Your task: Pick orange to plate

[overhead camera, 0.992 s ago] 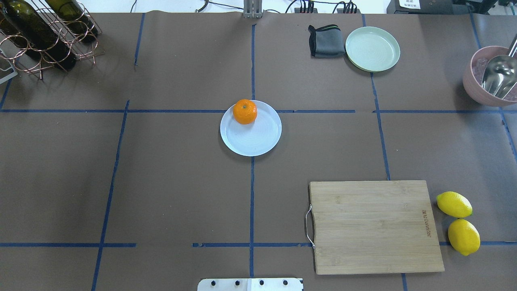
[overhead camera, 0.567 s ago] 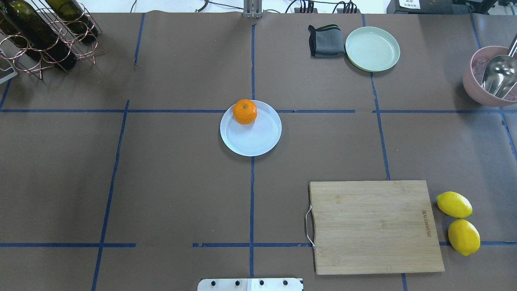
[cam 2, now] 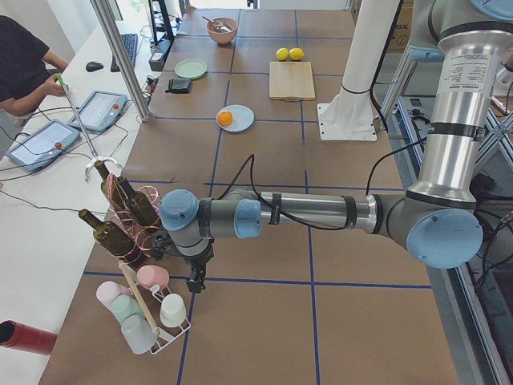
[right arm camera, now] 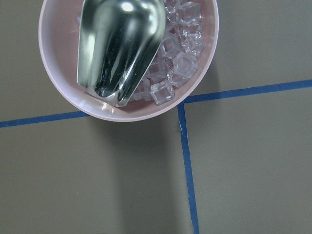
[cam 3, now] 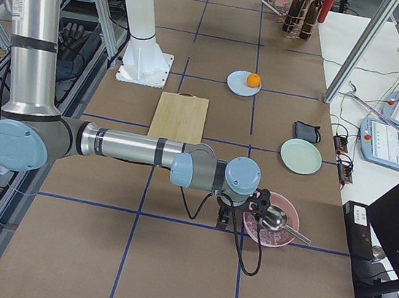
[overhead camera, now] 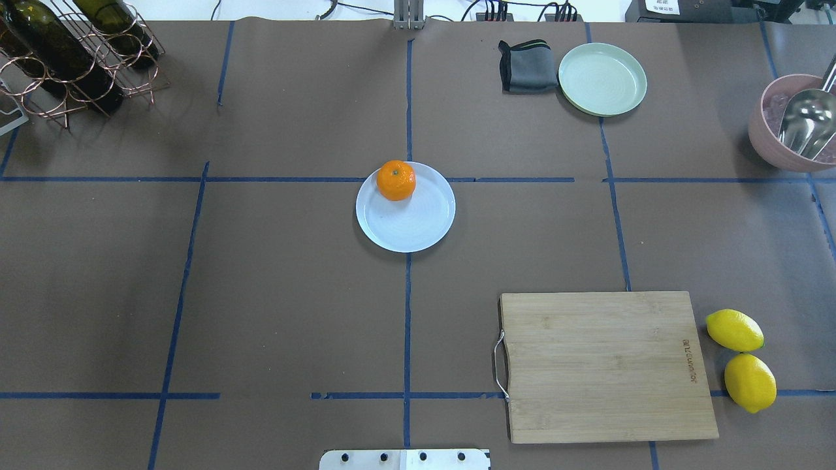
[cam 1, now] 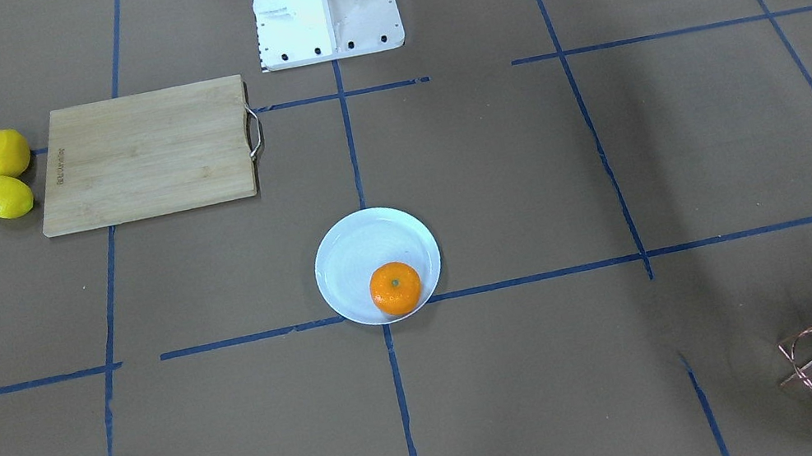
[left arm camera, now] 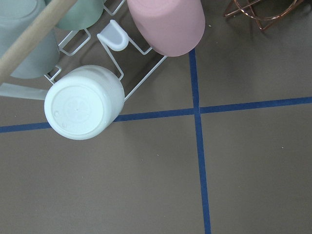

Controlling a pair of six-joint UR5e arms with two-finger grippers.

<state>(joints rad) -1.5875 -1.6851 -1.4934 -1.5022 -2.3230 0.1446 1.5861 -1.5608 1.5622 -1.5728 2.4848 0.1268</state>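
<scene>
The orange rests on the far-left part of the pale bluish-white plate at the table's middle; the front-facing view shows the orange on the plate too. No gripper is near them. My left gripper hangs far off by a cup rack, seen only in the exterior left view. My right gripper hangs beside the pink bowl, seen only in the exterior right view. Both grippers are open.
A wooden cutting board lies near right, two lemons beside it. A mint-green plate and grey cloth sit far right. A pink bowl holds ice and a scoop. A bottle rack stands far left.
</scene>
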